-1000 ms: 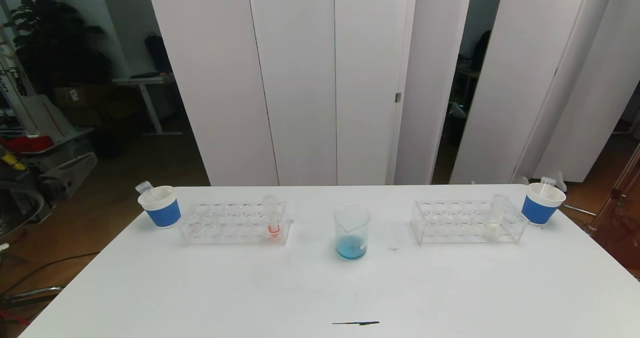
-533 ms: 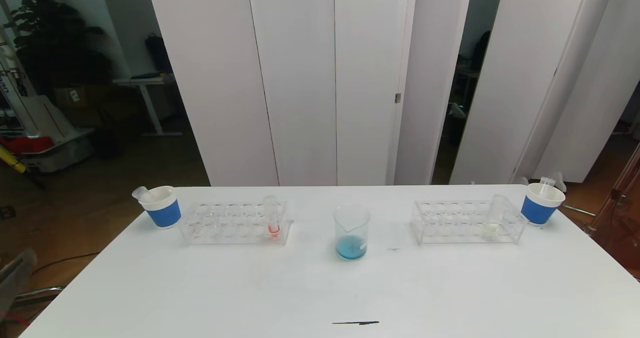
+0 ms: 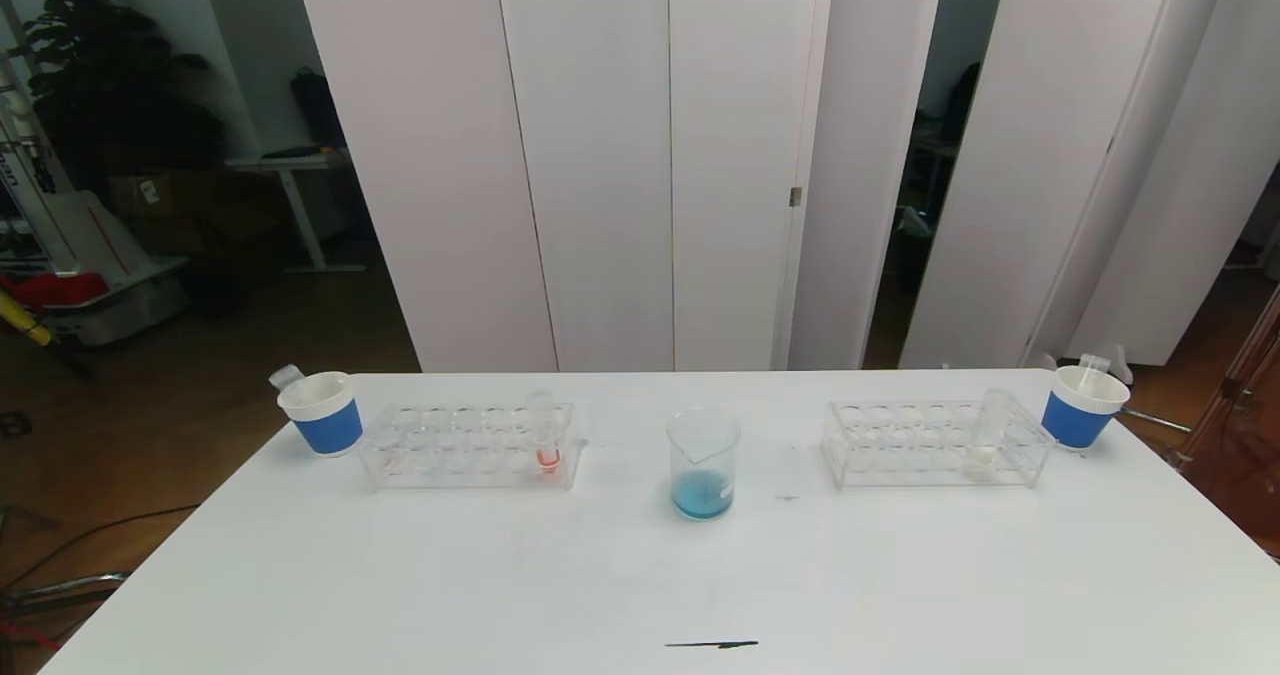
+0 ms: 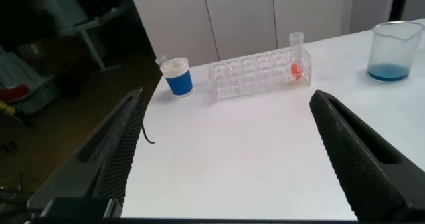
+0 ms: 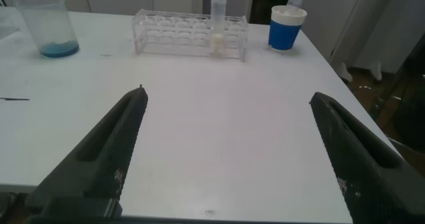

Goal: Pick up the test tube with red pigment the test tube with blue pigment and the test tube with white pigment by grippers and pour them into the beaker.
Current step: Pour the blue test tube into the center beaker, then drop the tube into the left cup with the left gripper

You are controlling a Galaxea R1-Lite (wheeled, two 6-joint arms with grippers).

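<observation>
Holding both claws open, left claw (image 4: pixel 226 151) and right claw (image 5: pixel 226 151) | red tube (image 3: pixel 546 435) at ten o'clock of beaker (image 3: pixel 704 463) | I'd risk tipping its rack (image 3: pixel 470 445) with an off-centre grasp.

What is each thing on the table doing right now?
beaker: upright, blue liquid at the bottom.
red tube: standing in the left rack.
white tube: standing in the right rack.
left cup: upright, an empty tube leaning in it.
right cup: upright, an empty tube in it.
left gripper: open, holding nothing.
right gripper: open, holding nothing.
</observation>
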